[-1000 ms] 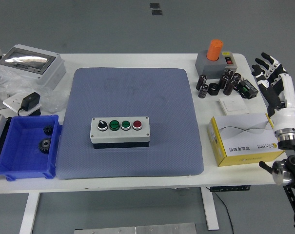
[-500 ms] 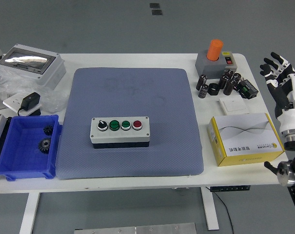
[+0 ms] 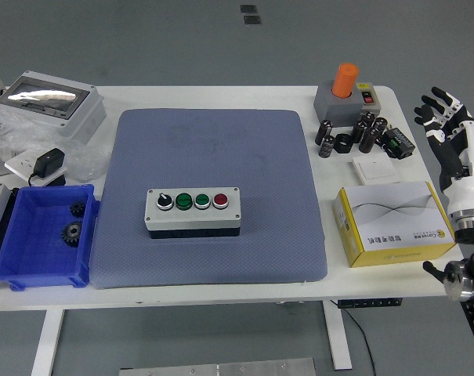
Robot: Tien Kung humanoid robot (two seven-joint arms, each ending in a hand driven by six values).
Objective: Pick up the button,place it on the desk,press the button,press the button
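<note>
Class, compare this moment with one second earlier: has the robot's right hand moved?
Yes. The right hand has drifted rightward, away from the yellow-and-white box and off the table's edge.

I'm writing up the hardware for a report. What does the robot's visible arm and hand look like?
Only the right arm shows. Its right hand has black fingers with white segments and a white back. Below it the forearm is a white shell ending in a silver metal ring, then a black jointed arm section with knobs at the picture's lower right.
</note>
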